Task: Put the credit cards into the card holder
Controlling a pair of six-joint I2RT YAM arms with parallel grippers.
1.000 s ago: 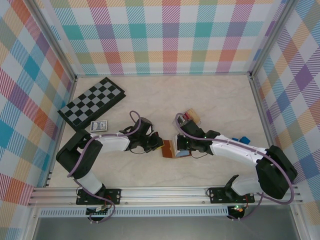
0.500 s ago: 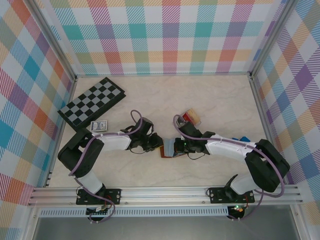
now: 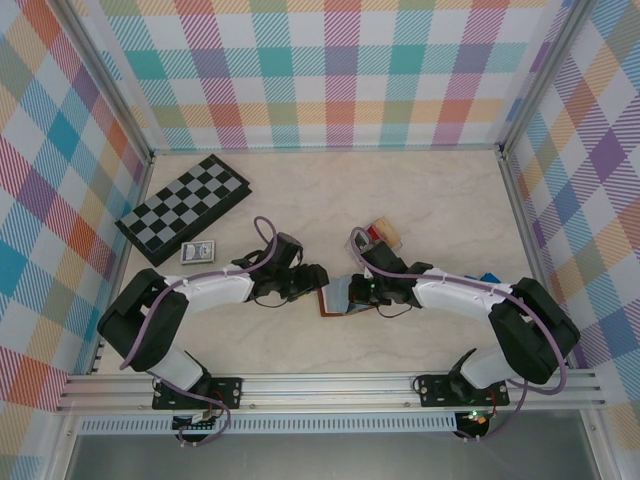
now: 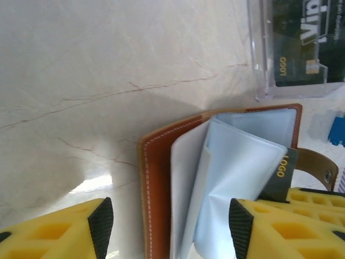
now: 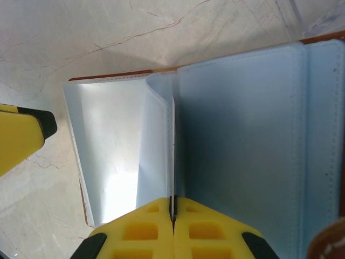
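Pinching a pale sleeve [image 4: 279, 175], the right gripper [image 5: 173, 202] meets the open wallet [image 4: 156, 178]; the left gripper [image 4: 171, 226] gapes wide, clear tray [image 4: 260, 65] close by.

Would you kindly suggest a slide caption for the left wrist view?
Open left pincer faces the unfolded card holder; a black credit card pokes from its sleeves.

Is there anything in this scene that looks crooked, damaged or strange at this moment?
Yes. In the open card holder, the pale sleeves bulge and crease instead of lying flat, and a dark card sticks out tilted near the snap tab, not seated straight in a pocket. Nothing looks spilled or broken.
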